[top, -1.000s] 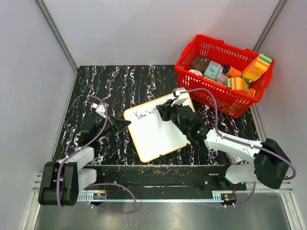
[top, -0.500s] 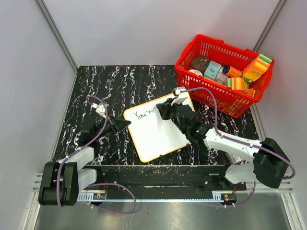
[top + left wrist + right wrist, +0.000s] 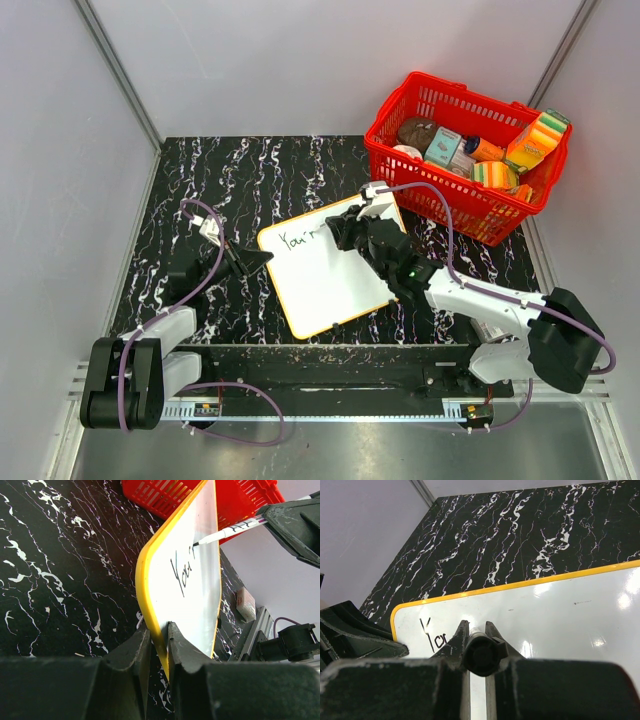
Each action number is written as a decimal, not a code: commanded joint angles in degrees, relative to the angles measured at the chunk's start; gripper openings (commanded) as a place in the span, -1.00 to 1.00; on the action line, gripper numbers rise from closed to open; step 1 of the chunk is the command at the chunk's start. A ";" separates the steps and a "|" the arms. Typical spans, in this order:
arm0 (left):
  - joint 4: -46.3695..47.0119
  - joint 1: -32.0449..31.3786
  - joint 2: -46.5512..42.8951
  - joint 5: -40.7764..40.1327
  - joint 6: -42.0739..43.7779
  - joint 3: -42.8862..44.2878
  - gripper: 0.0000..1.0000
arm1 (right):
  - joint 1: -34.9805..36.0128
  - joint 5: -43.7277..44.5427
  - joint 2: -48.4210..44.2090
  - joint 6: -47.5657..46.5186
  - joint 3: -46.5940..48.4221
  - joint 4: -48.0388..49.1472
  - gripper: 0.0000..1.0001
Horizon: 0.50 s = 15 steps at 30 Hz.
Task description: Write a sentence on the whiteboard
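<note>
The whiteboard (image 3: pixel 325 275), white with a yellow rim, is held tilted above the black marble table (image 3: pixel 260 170). Black handwriting starts at its far left corner (image 3: pixel 181 570). My left gripper (image 3: pixel 252 260) is shut on the board's left edge, rim pinched between both fingers (image 3: pixel 159 647). My right gripper (image 3: pixel 335 232) is shut on a marker (image 3: pixel 235 529) whose tip touches the board just past the written letters. In the right wrist view the marker's black end (image 3: pixel 481 655) sits between the fingers above the whiteboard (image 3: pixel 560 615).
A red basket (image 3: pixel 470 205) full of groceries stands at the table's far right, just behind the board's far corner. The right arm (image 3: pixel 470 295) reaches across the board's right side. Grey walls close in on three sides.
</note>
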 commanded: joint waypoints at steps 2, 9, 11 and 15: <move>2.10 -0.26 -0.34 0.94 3.88 -0.72 -1.00 | -0.71 3.24 -1.43 -0.57 -1.11 -1.43 -1.00; 2.01 -0.26 -0.43 0.86 3.80 -0.81 -1.00 | -0.71 3.85 -2.75 -0.04 -2.34 -1.25 -1.00; 2.10 -0.26 -0.43 0.86 3.88 -0.81 -1.00 | -0.71 4.03 -3.01 -0.04 -2.42 -1.25 -1.00; 2.01 -0.26 -0.51 0.86 3.88 -0.81 -1.00 | -0.71 3.59 -3.80 0.13 -2.69 -0.29 -1.00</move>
